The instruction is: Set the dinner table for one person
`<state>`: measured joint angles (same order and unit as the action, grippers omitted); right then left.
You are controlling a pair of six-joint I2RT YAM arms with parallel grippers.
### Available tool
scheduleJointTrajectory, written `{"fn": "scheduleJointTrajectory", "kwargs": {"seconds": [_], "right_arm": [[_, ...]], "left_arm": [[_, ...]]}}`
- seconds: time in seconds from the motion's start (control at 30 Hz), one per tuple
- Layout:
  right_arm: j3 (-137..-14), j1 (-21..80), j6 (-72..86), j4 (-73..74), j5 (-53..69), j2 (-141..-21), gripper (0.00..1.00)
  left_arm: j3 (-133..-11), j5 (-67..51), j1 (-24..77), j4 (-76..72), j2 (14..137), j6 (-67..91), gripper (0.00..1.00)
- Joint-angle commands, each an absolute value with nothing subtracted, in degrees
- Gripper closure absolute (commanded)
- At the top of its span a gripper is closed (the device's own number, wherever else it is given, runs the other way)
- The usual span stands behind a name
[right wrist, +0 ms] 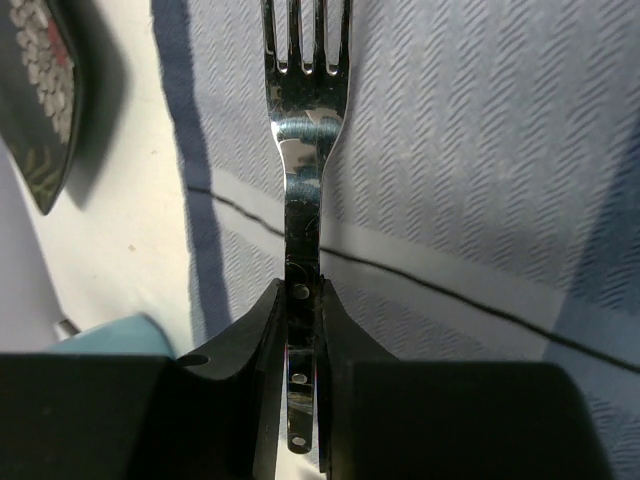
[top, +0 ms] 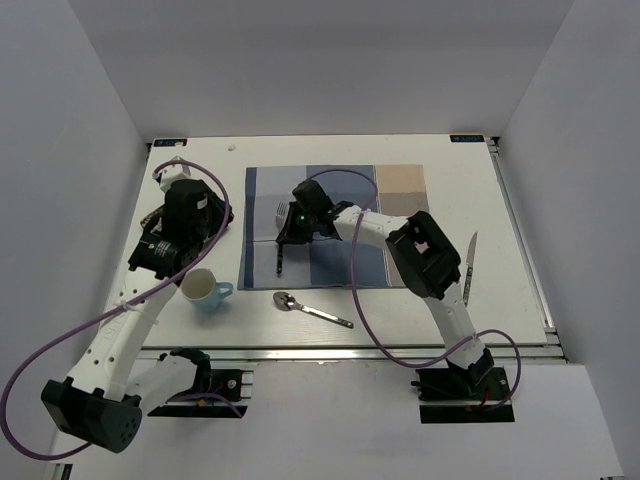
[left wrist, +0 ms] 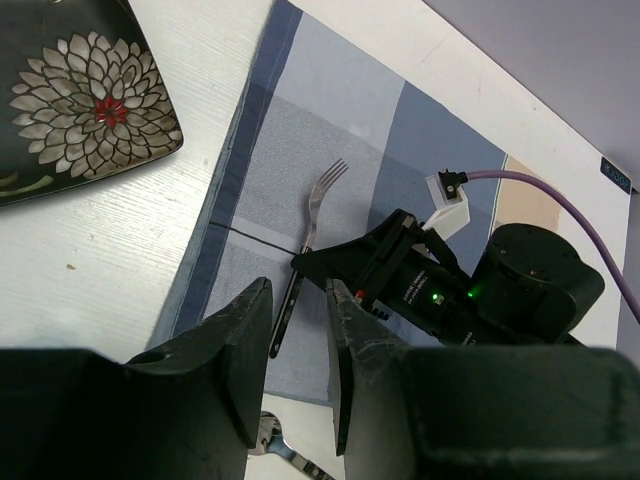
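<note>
Fork placement: our right gripper (right wrist: 302,300) clamps the fork (right wrist: 303,150); next, probably, we release it on the placemat (right wrist: 480,140). Left gripper (left wrist: 298,340) half-open, empty.

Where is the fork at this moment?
Top view: the fork is over the checked placemat's left part, handle clamped in the right gripper, tines toward the far edge, floral plate to its left.

Fork (right wrist: 303,150) of polished metal — mirror-bright, placemat (right wrist: 480,130) of woven cloth, matt with a fine herringbone weave, plate (left wrist: 80,100) glossy, dark, spoon (top: 312,311) shiny metal, table (top: 440,312) smooth matt white — rail (top: 350,351) silvery metal
</note>
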<state>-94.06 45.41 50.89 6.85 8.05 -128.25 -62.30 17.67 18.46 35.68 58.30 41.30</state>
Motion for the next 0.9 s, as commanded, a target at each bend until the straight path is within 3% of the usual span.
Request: {"fn": "scheduleJointTrajectory", "kwargs": {"seconds": [0.0, 0.17, 0.3, 0.37, 0.4, 0.53, 0.73, 0.87], "right_arm": [[-95.9, 45.0, 47.8, 3.6, 5.2, -129.1, 1.00], [-95.8, 45.0, 45.6, 3.0, 4.6, -130.1, 0.89], [-95.5, 45.0, 44.5, 2.5, 4.8, -129.6, 0.69], [-95.0, 45.0, 44.6, 2.5, 5.0, -128.5, 0.64], [-94.5, 45.0, 44.8, 2.3, 5.2, -127.8, 0.54], [-93.8, 45.0, 44.4, 2.4, 5.2, -126.1, 0.49], [-92.6, 44.7, 36.8, 4.4, 9.3, -118.3, 0.53], [-84.8, 44.8, 20.1, -1.8, 22.9, -108.6, 0.50]], "left_arm": [[-63.2, 18.5, 18.2, 36.1, 57.4, 40.7, 0.61], [-63.2, 18.8, 18.2, 36.4, 56.9, 41.0, 0.61], [-63.4, 19.3, 18.2, 36.7, 56.3, 41.1, 0.61], [-63.5, 19.5, 18.2, 36.7, 55.9, 41.1, 0.61], [-63.6, 20.0, 18.2, 36.5, 55.7, 41.1, 0.61], [-64.2, 20.7, 18.2, 36.0, 55.6, 41.0, 0.61], [-66.0, 22.4, 18.2, 35.8, 55.0, 40.4, 0.61], [-66.1, 22.8, 18.2, 34.3, 52.9, 39.9, 0.97]]}}
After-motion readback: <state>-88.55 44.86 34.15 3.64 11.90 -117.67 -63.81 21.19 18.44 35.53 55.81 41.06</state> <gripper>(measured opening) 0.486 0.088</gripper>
